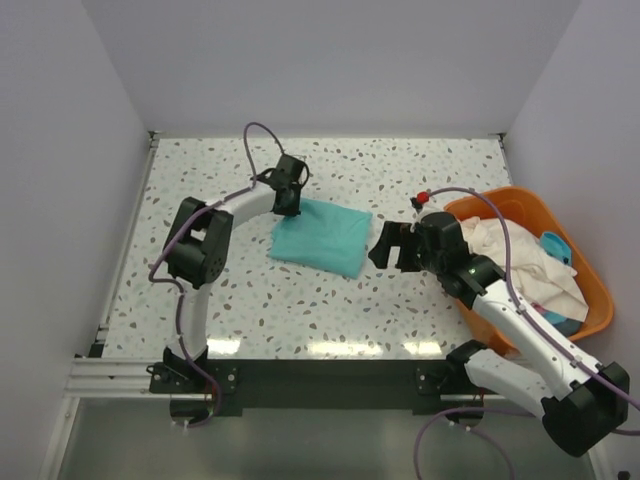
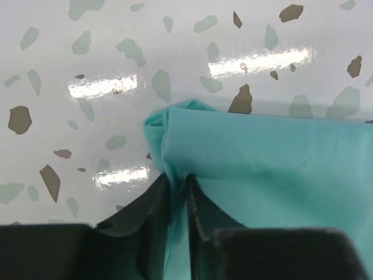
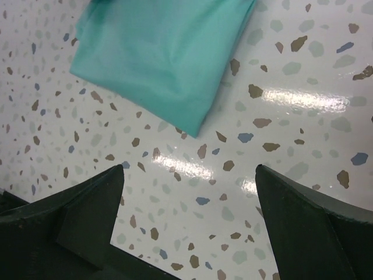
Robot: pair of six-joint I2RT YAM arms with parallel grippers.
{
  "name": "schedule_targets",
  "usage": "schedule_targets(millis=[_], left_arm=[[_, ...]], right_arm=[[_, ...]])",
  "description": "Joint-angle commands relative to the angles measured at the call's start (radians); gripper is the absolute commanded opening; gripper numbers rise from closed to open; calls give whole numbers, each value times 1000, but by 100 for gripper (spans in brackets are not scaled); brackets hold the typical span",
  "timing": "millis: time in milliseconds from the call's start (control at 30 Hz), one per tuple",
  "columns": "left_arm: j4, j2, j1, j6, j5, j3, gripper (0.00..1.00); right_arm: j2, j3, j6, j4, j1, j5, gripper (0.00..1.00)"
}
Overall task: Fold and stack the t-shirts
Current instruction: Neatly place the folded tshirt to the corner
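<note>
Clearly soft goods to deal with: teal t-shirt (image 1: 322, 236) lying as a folded, roughly rectangular pad on the worktop (image 1: 400, 165), about midway between the two arms and well apart from the orange basket (image 1: 598, 285) at the right. Pinched at its far-left corner by the left gripper (image 2: 178, 185), fingers (image 2: 154, 201) clamped together on a bunched lip of cloth. Right gripper (image 3: 187, 175) hovering just beside the right edge of the pad, fingers spread wide, holding nothing, with only speckled worktop between them.

Judging by the look: thin, light, limp fabric with no stiffness at all, likely to sag, drape and come unfolded if lifted from a single point. Probably little slip against the pads, but easy sliding over the glossy worktop, so better dragged or carried low than swung. Nothing fragile here; main risk a spoiled fold or a layer left behind.

Best taken at corners or along a folded edge, catching every layer at once. Ideally two corners on one side, one per gripper, to keep the pad flat. For the right side, try the pointed corner seen nearest in the right wrist view.

Cream-white shirts (image 1: 515, 258) heaped loosely in the basket, beside a scrap of light blue cloth (image 1: 556, 245). Probably best drawn from the top of the heap.
</note>
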Motion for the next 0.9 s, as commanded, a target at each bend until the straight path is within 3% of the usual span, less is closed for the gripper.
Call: schedule_targets(millis=[0,33,200,433,600,867], left_arm=[[-117,78,-24,22,-99,2,16],[-123,80,-23,19,-131,14,0],[-202,66,20,77,-385,109,0],[-104,19,210,302,-415,175,0],[-79,135,316,480,-467,343,0],[-64,347,478,520,-528,609,0]], right_arm=[[16,20,-25,-30,-3,98,99],[20,20,-30,-32,-6,110,99],[13,12,-73,-36,-11,149,99],[-29,-36,-113,8,-12,221,99],[-50,-46,-136,45,-11,187,99],[-70,-29,-130,56,-12,255,99]])
